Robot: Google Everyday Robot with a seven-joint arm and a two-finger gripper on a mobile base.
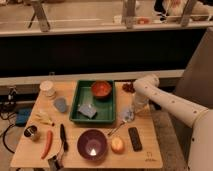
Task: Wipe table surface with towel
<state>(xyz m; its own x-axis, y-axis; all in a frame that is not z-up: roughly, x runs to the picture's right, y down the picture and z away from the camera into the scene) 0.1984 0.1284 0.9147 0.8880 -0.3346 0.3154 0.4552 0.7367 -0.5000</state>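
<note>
- We could not tell how the gripper (131, 113) stood; it pointed down at the pale crumpled towel (127, 116) near the right edge of the light wooden table (150, 150), just beside the green rectangular plastic tray (76, 107), and appeared to be touching the cloth.
- The towel lay bunched in one spot, just right of the tray's near right corner, with a silver fork (114, 131) running from under it toward the front edge.
- Above the gripper, the white robot arm (165, 102) reached in from beyond the right edge, its elbow over the back right corner.
- Inside the tray sat an orange-red bowl (101, 89) and a blue-grey sponge block (87, 110).
- Toward the front edge stood a dark purple bowl (92, 145), a round yellowish fruit (117, 145) and a black rectangular remote (134, 138).
- Along the left edge we saw a white lidded cup (48, 88), a red chilli pepper (47, 143) and a small dark can (31, 132).
- We judged the task to be at its start: the towel looked reached or pressed, and had already been moved across a stretch on the right, yet nearly all the surface remained to be covered around the clutter.
</note>
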